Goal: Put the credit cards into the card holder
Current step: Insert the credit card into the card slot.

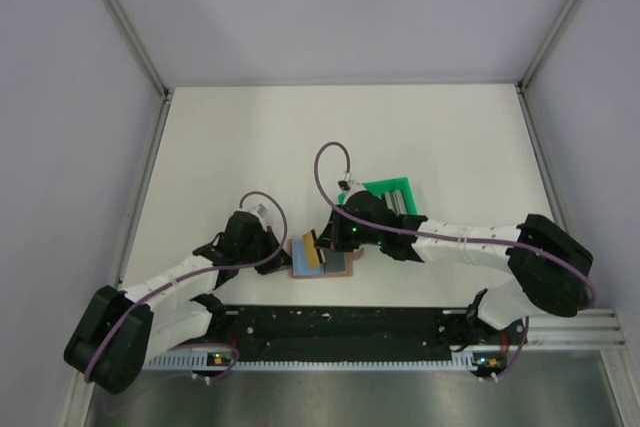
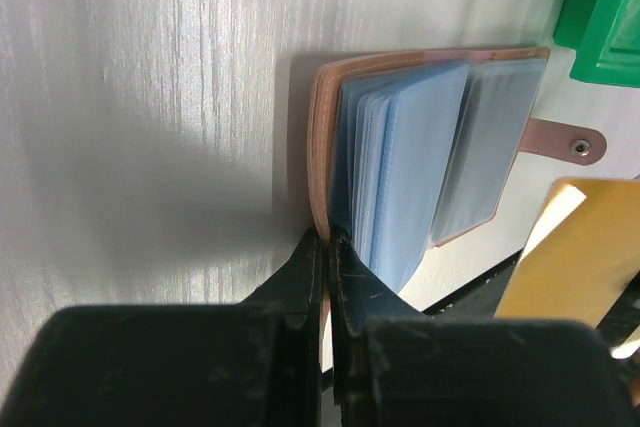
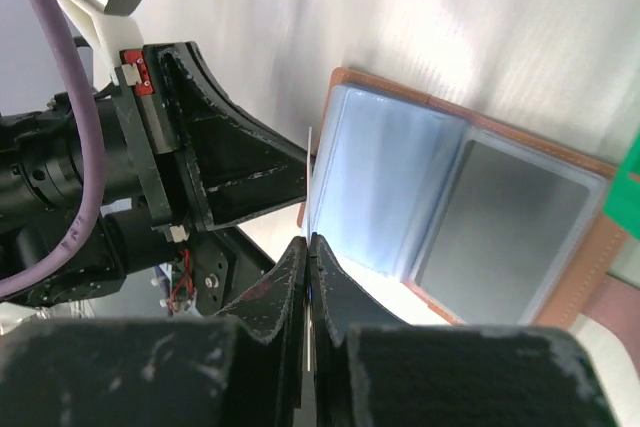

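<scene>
Yellow-gold plastic credit card (image 2: 575,247) is pinched in the right tool (image 3: 308,247), close by the open tan leather card holder (image 2: 322,127), whose cover the left tool (image 2: 326,247) pinches. Insertion seems in hand; next, its edge must line up with a sleeve (image 3: 380,187).

One open card holder (image 1: 325,263); one green tray (image 1: 396,193) just beyond it; one yellow card (image 2: 575,247) near it; possibly one grey card (image 3: 495,217) inside.
</scene>
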### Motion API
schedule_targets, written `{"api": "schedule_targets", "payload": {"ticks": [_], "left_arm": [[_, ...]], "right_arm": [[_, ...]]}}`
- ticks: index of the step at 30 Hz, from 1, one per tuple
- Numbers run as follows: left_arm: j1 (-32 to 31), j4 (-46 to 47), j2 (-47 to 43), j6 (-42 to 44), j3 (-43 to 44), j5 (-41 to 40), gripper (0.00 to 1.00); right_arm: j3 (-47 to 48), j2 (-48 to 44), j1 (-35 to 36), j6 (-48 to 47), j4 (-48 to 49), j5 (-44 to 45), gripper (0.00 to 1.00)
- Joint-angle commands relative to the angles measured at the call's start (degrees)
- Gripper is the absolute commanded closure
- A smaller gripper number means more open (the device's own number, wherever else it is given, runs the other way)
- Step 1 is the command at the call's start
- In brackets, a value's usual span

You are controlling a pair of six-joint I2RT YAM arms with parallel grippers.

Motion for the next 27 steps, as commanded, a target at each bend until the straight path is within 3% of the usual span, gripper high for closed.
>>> {"api": "schedule_targets", "payload": {"ticks": [1,7,27], "left_arm": [[-0.05,0.01,0.17,0.93,-0.51,-1.38,1.0],[-0.13,0.1,0.35,1.02,-0.59,-1.38,1.0],[-0.05,0.18,0.35,0.84,-0.94,-1.56,1.0]], "right_arm": [[-4.64,-4.28,-1.81,1.15,3.87,3.26,1.0],[-10.09,-3.58,-3.39,3.7,11.34,1.33,1.0],[-14.14,-0.77,-3.48,5.28,17.14,4.23,1.0]]}}
